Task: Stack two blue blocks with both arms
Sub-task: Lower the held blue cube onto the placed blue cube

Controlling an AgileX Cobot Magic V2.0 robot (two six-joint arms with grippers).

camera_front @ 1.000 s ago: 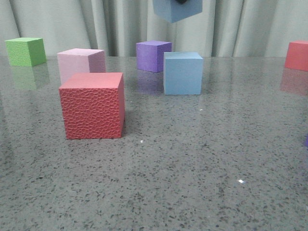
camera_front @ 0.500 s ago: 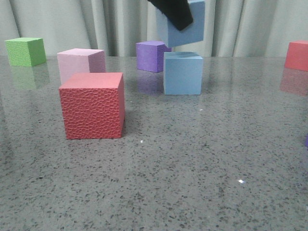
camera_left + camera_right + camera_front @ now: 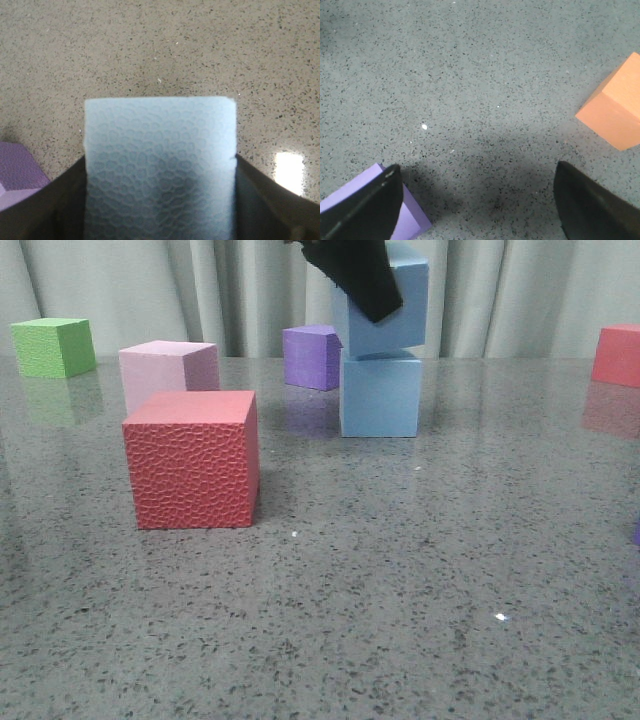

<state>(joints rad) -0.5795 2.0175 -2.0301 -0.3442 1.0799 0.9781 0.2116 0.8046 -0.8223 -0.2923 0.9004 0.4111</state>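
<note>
Gripping the upper blue block (image 3: 395,305) between its dark fingers (image 3: 360,275), the left gripper (image 3: 160,200) held it tilted at the back of the table (image 3: 400,590), its lower edge touching or just above the top of the lower blue block (image 3: 380,395); I could not tell which. From left to right in the front view stood a green cube (image 3: 53,346), a pink cube (image 3: 165,372), a textured red cube (image 3: 192,460) nearest the camera, a purple cube (image 3: 312,355) just behind the blue pair, and another red cube (image 3: 617,355) at the far right edge.

The left wrist view alone showed a faint pebbled pattern on the held block's pale sky-blue face, with a black finger pressed against each side. The lower block looked smooth and matte from the front.

Only the right wrist view showed the right gripper (image 3: 477,200), its fingers spread wide with nothing between them, hanging over bare table with a lilac cube (image 3: 405,220) and an orange cube (image 3: 617,107) nearby.
</note>
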